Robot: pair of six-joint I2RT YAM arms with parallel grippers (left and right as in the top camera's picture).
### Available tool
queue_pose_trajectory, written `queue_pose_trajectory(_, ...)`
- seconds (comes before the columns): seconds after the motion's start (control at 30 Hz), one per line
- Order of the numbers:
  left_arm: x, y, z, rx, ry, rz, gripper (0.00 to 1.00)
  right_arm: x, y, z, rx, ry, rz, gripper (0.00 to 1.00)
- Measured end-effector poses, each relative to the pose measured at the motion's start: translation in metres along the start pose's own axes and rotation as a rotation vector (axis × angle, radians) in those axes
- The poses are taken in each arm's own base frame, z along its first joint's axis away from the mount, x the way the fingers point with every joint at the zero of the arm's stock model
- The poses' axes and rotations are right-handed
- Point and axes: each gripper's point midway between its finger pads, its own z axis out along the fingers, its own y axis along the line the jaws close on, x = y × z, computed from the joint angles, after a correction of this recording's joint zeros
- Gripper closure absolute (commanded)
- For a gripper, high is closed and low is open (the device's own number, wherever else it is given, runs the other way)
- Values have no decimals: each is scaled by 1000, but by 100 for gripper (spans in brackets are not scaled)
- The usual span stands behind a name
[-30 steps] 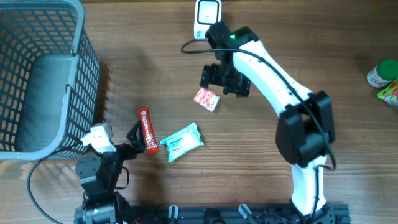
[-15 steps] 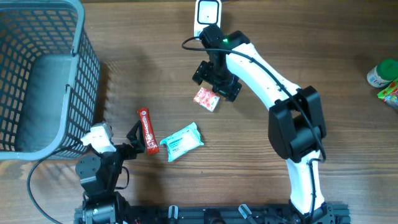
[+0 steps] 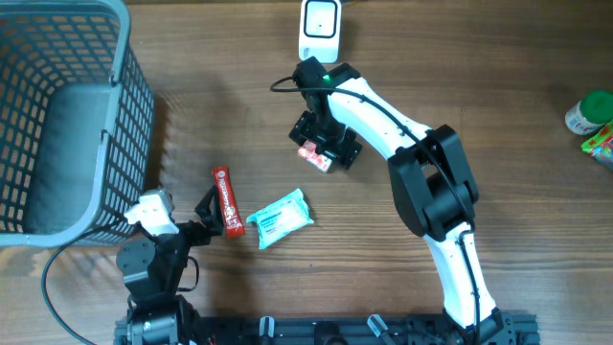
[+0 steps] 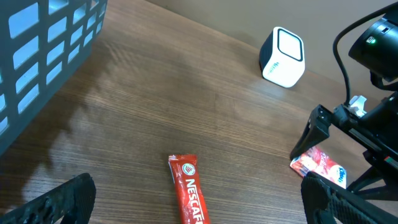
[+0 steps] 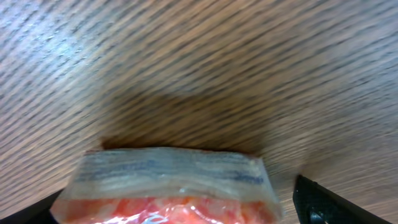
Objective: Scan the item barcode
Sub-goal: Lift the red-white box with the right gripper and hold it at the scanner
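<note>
So the red sachet [image 3: 311,154] is flat on the tabletop [image 3: 498,67], a short way from the white scanner [image 3: 319,21] on the side toward the arm bases, not touching it. The right arm [image 3: 378,101] reaches over to that spot and the right jaws are spread wide, one on each side of the sachet. In the right wrist view you can see the sachet's [image 5: 174,186] clear crimped edge sitting between the two black tips, and it looks like nothing is pinching it, though I can't tell if either tip brushes the foil. The left wrist view shows the same thing from the side: sachet [image 4: 320,167] down on the wood under the black frame, scanner [image 4: 283,56] beyond it with its window facing the camera. The left arm [image 3: 153,259] is parked way farther from the scanner, near the front edge, and the left jaws are wide apart too, holding nothing. A red coffee stick [image 3: 226,201] lies just off their tips, with a teal wipes pack [image 3: 280,218] right beside it, both farther from the scanner than the sachet is. A big grey basket [image 3: 134,105] takes up the corner well off to the scanner's side, over past the coffee stick.
</note>
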Motion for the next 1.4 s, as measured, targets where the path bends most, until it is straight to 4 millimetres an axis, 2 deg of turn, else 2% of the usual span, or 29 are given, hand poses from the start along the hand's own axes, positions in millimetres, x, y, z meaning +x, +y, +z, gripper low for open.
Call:
queue_pose_trajectory(0.07, 0, 0, 0, 0, 0, 0, 0, -2, -4, 0, 17, -11, 0, 3)
queue_pose_trajectory(0.3, 0, 0, 0, 0, 0, 0, 0, -13, -11, -2, 59, -78, 3, 37)
queue_pose_trajectory(0.57, 0, 0, 0, 0, 0, 0, 0, -21, -26, -7, 134, -125, -56, 38)
queue_pose_trajectory(0.67, 0, 0, 0, 0, 0, 0, 0, -25, -42, -15, 194, -113, -84, 38)
queue_pose_trajectory(0.77, 0, 0, 0, 0, 0, 0, 0, -28, -42, -30, 187, -93, -136, 38)
queue_pose_trajectory(0.83, 0, 0, 0, 0, 0, 0, 0, -21, -43, -39, 164, -43, -201, 38)
queue_pose_trajectory(1.0, 0, 0, 0, 0, 0, 0, 0, 19, -59, -69, 144, 138, -341, 39)
queue_pose_trajectory(1.1, 0, 0, 0, 0, 0, 0, 0, 40, -66, -77, 126, 248, -411, 41)
queue_pose_trajectory(1.23, 0, 0, 0, 0, 0, 0, 0, 59, -54, -81, 21, 347, -486, 41)
queue_pose_trajectory(1.4, 0, 0, 0, 0, 0, 0, 0, 69, -47, -84, -38, 393, -516, 41)
